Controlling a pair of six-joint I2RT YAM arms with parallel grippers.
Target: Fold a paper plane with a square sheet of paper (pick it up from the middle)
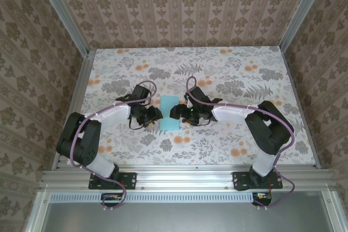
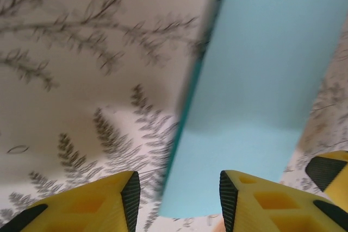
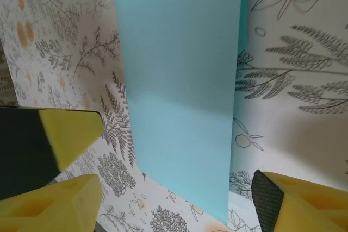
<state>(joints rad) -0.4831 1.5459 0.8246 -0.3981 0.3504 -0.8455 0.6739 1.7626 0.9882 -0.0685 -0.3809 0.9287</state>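
One sheet of paper (image 1: 169,113), a narrow turquoise rectangle, lying on the floral table (image 1: 244,80) between both grippers; left gripper (image 1: 154,116) released, fingers spread; right gripper (image 1: 178,113) likewise released.

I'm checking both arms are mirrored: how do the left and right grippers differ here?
The left gripper sits at the left edge of the turquoise paper, the right gripper at its right edge. In the wrist views, the left gripper's gap is narrower than the paper, the right gripper's wider. Both are open.
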